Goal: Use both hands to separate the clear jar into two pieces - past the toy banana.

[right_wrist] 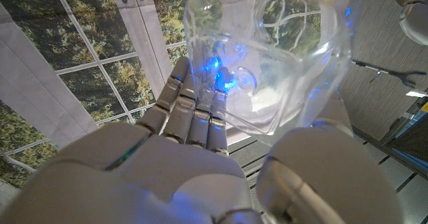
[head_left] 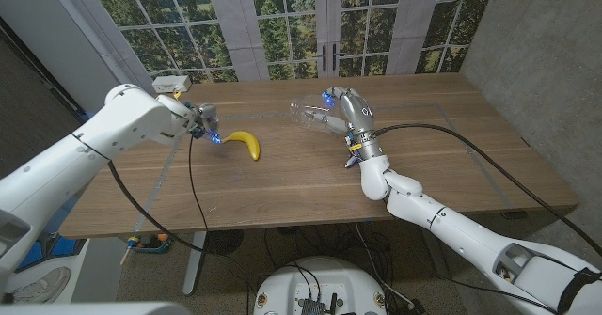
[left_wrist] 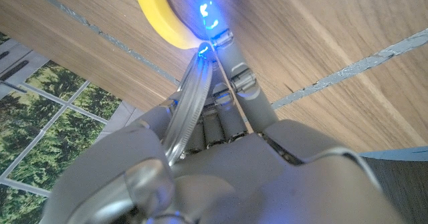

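**A:** Clear jar [head_left: 308, 116] is in the right hand [head_left: 346, 113], lifted over the desk [head_left: 423, 155] toward its far edge, a little right of the middle. The right wrist view has the fingers [right_wrist: 190, 114] wrapped round the glass body [right_wrist: 267, 57], mouth end pointing away from the palm.

**B:** And the lid?

**A:** The left hand [head_left: 200, 119] has it, I'd say: the left wrist view shows a thin silvery ring [left_wrist: 189, 103] pinched between the fingers [left_wrist: 237, 83], which looks like the jar's metal lid seen edge-on. That hand sits near the desk's far-left corner, right beside the toy banana [head_left: 244, 143], which lies on the wood just in front of it.

**B:** So the jar's already in two?

**A:** That's my read. Jar body and lid are well apart, one in each hand, with the banana nearer the lid. What's left, I'd judge, is setting both pieces down without tipping the glass, easing each hand to the wood before the fingers let go.

**B:** Any writing?

**A:** None readable on jar, lid or banana.
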Motion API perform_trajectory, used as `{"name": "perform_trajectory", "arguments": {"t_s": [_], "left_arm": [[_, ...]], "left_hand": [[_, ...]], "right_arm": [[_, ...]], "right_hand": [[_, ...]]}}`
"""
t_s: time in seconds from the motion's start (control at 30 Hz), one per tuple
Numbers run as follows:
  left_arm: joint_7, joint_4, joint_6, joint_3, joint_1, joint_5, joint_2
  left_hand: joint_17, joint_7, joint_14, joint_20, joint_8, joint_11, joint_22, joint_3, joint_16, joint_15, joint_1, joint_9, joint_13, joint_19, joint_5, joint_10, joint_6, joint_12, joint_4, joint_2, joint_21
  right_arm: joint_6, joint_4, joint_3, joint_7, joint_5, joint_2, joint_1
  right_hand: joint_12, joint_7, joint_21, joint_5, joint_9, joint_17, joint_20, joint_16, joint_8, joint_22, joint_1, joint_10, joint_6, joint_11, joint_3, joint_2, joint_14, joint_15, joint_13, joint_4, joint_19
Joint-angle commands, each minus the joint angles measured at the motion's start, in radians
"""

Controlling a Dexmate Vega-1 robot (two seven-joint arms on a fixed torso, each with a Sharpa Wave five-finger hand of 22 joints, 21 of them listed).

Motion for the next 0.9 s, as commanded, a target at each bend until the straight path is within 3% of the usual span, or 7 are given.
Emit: {"name": "perform_trajectory", "arguments": {"t_s": [0.03,0.2,0.3,0.47,0.57,0.77,0.9], "left_arm": [[-0.111,0.019,0.097,0.087,-0.086,0.076,0.006],[-0.173,0.040,0.143,0.157,-0.148,0.117,0.007],[-0.240,0.051,0.168,0.225,-0.205,0.145,0.018],[-0.334,0.068,0.189,0.310,-0.274,0.181,0.029],[-0.366,0.077,0.195,0.334,-0.294,0.198,0.028],[-0.397,0.075,0.186,0.342,-0.296,0.224,0.035],[-0.394,0.060,0.175,0.319,-0.272,0.233,0.040]], "left_hand": [[0.003,0.036,-0.004,-0.002,-0.006,-0.002,0.006,-0.002,-0.005,-0.010,-0.003,0.002,0.002,-0.008,0.006,-0.015,-0.012,-0.005,0.004,-0.001,0.005],[0.004,0.036,-0.019,0.000,-0.015,0.010,0.006,-0.006,-0.011,-0.004,-0.006,-0.001,0.002,-0.012,0.006,-0.040,-0.029,-0.011,-0.001,-0.004,0.004],[0.004,0.037,-0.035,0.002,-0.027,0.019,0.005,-0.027,-0.017,0.011,-0.017,-0.005,0.002,-0.016,0.003,-0.078,-0.060,-0.018,-0.020,-0.026,0.004],[0.002,0.039,-0.070,0.008,-0.038,0.036,0.002,-0.050,-0.032,0.031,-0.035,-0.013,0.001,-0.024,0.002,-0.132,-0.101,-0.024,-0.036,-0.032,0.000],[0.001,0.039,-0.079,0.014,-0.043,0.044,0.000,-0.063,-0.036,0.039,-0.049,-0.018,-0.001,-0.026,0.001,-0.166,-0.129,-0.025,-0.044,-0.040,-0.002],[-0.016,0.041,-0.079,0.015,-0.040,0.044,-0.006,-0.126,-0.047,0.044,-0.104,-0.029,-0.008,-0.014,-0.003,-0.210,-0.175,-0.017,-0.093,-0.138,-0.004],[-0.022,0.040,-0.103,0.026,-0.042,0.044,-0.009,-0.156,-0.059,0.047,-0.142,-0.037,-0.012,-0.021,-0.004,-0.241,-0.199,-0.020,-0.103,-0.174,-0.013]], "right_arm": [[-0.060,0.007,-0.032,0.053,-0.008,-0.012,0.012],[-0.053,0.020,-0.039,0.060,0.003,-0.011,0.020],[-0.050,0.025,-0.045,0.065,0.005,-0.011,0.025],[-0.056,0.031,-0.055,0.079,0.002,-0.012,0.033],[-0.060,0.039,-0.062,0.081,-0.004,-0.011,0.037],[-0.085,0.048,-0.080,0.110,-0.019,-0.014,0.049],[-0.112,0.057,-0.094,0.127,-0.033,-0.012,0.058]], "right_hand": [[-0.005,-0.144,0.009,0.005,0.133,0.003,-0.060,0.002,0.049,0.002,0.250,0.220,0.159,-0.214,0.104,0.236,0.015,-0.150,-0.004,0.067,0.009],[-0.004,-0.143,0.010,0.004,0.130,0.003,-0.060,0.002,0.049,0.002,0.249,0.223,0.162,-0.211,0.104,0.235,0.015,-0.149,-0.005,0.067,0.011],[-0.007,-0.143,0.010,0.004,0.126,0.003,-0.060,0.001,0.047,0.002,0.249,0.224,0.163,-0.212,0.103,0.233,0.015,-0.149,-0.010,0.067,0.010],[-0.007,-0.143,0.011,0.004,0.126,0.003,-0.060,0.001,0.047,0.002,0.250,0.224,0.164,-0.210,0.104,0.234,0.015,-0.149,-0.009,0.067,0.009],[-0.006,-0.142,0.012,0.004,0.125,0.003,-0.059,0.001,0.046,0.001,0.250,0.225,0.165,-0.212,0.104,0.234,0.016,-0.150,-0.008,0.066,0.010],[-0.013,-0.143,0.015,0.003,0.117,0.005,-0.055,0.004,0.045,0.001,0.256,0.230,0.174,-0.206,0.104,0.228,0.017,-0.151,-0.022,0.061,0.017],[-0.020,-0.141,0.017,0.003,0.111,0.007,-0.052,0.005,0.044,0.001,0.261,0.232,0.183,-0.203,0.104,0.224,0.017,-0.151,-0.033,0.056,0.020]]}}
